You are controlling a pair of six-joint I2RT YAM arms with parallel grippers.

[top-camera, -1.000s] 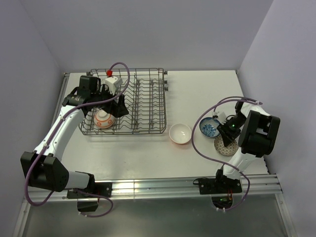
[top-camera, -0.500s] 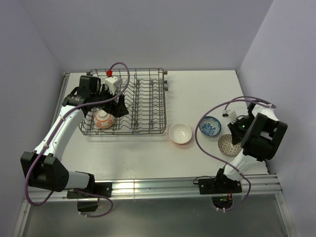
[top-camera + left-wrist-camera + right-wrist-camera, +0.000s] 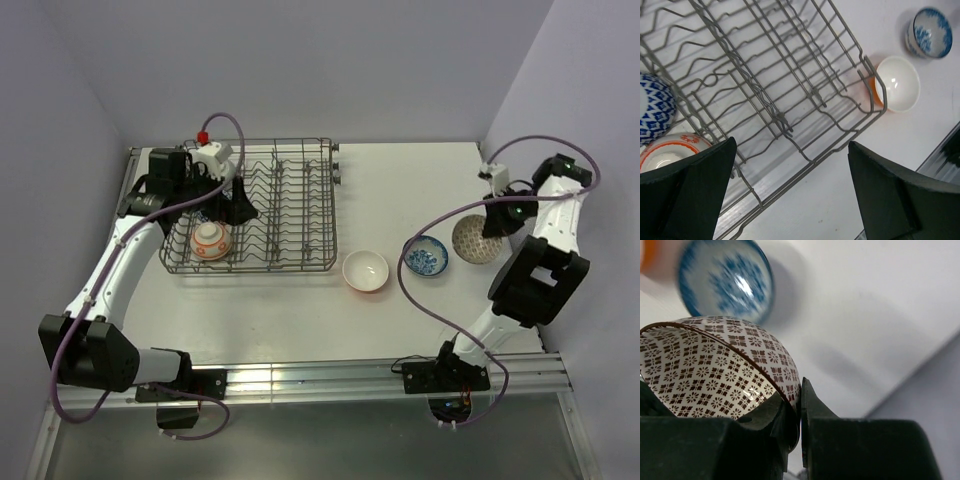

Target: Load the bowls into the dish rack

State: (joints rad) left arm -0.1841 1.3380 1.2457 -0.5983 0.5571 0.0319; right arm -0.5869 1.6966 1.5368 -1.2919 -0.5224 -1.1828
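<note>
The grey wire dish rack (image 3: 285, 200) stands at the back left; it also shows in the left wrist view (image 3: 790, 85). A red-orange patterned bowl (image 3: 210, 241) and a blue patterned bowl (image 3: 652, 107) sit in its left end. My left gripper (image 3: 236, 204) hangs open and empty above the rack (image 3: 791, 146). A white bowl with orange outside (image 3: 365, 271) and a blue-white bowl (image 3: 427, 257) stand on the table right of the rack. My right gripper (image 3: 494, 222) is shut on the rim of a red-brown patterned bowl (image 3: 715, 370), held tilted above the table at the far right.
The purple side wall is close behind the right arm (image 3: 560, 190). The metal rail (image 3: 330, 375) runs along the table's near edge. The right arm's cable (image 3: 410, 290) loops over the table near the blue-white bowl.
My right gripper has lifted the red-brown patterned bowl off the table and swung it back and to the right. My left gripper has moved slightly back over the rack.
</note>
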